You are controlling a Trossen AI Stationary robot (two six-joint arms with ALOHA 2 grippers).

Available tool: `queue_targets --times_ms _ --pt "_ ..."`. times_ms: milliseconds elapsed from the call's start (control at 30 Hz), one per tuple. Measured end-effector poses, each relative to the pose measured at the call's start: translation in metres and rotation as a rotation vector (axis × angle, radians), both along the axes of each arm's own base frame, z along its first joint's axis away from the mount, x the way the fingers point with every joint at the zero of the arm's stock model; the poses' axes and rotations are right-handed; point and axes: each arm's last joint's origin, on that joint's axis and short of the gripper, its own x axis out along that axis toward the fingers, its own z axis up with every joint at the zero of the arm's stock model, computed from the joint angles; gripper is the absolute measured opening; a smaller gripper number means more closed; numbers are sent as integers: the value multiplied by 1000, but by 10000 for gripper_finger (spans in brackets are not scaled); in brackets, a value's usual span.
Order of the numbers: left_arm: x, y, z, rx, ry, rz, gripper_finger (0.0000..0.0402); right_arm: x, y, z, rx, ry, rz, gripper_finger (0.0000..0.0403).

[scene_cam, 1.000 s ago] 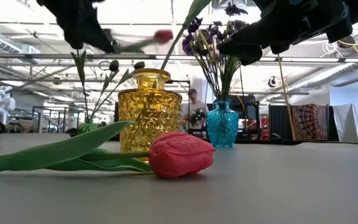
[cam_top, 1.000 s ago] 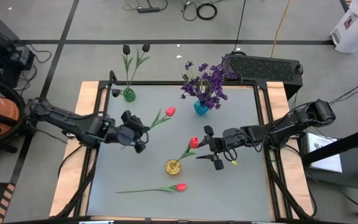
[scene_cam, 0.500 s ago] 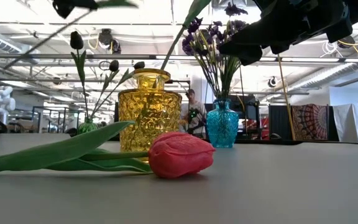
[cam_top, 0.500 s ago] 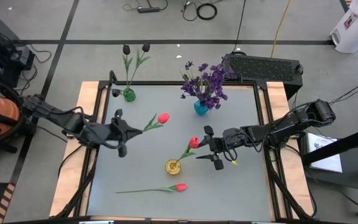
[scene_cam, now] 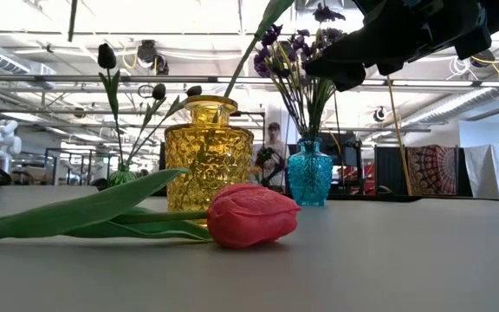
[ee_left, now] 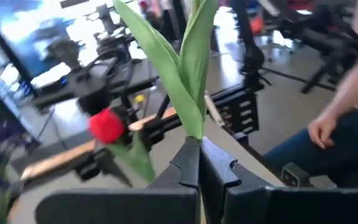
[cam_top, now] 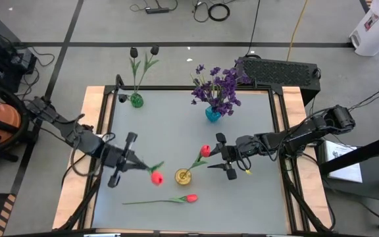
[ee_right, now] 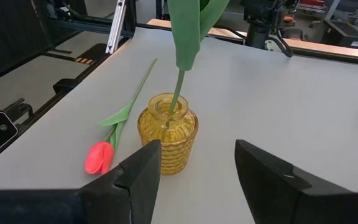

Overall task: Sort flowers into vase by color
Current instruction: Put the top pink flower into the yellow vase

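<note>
My left gripper (cam_top: pixel 137 164) hovers over the table's left half, shut on a red tulip whose bloom (cam_top: pixel 156 176) hangs just left of the yellow vase (cam_top: pixel 183 176). That vase holds another red tulip (cam_top: pixel 205 151). A third red tulip (cam_top: pixel 189 197) lies flat on the table near the front edge. My right gripper (cam_top: pixel 226 162) stands open just right of the yellow vase (ee_right: pixel 166 140), its fingers short of it on either side. Black tulips stand in a green vase (cam_top: pixel 136 100) and purple flowers in a blue vase (cam_top: pixel 213 113). My left gripper pinches the held tulip's stem where the green leaves start (ee_left: pixel 194 135), between its two shut fingers. The fingers lie about level and point toward the table's right. The tulip is clear of the table; its leaves rise past the fingertips and its bloom (ee_left: pixel 107 124) sticks out beyond them.
Wooden rails edge the grey table on the left (cam_top: pixel 91 131) and right (cam_top: pixel 301 131). The lying tulip's leaf and bloom (scene_cam: pixel 249 215) fill the front of the low view. A person sits beyond the table (ee_left: pixel 347 124).
My left gripper has drawn back toward the table's near left, risen out of the low view and rolled. The held tulip has swung with it: its bloom, which pointed toward the far right, now hangs beside the yellow vase. The right arm has kept still.
</note>
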Motion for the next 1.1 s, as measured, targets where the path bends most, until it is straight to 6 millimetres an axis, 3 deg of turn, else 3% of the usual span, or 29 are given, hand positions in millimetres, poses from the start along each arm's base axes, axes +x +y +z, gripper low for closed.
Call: queue_targets --times_ms 300,633,1100 --pt "20 -14 -10 84 -14 -15 0 0 0 0 0 0 0 196" --pt "49 -4 -27 92 66 105 0 0 0 0 0 0 0 196" --pt "107 2 -58 42 57 8 0 0 0 0 0 0 0 196"
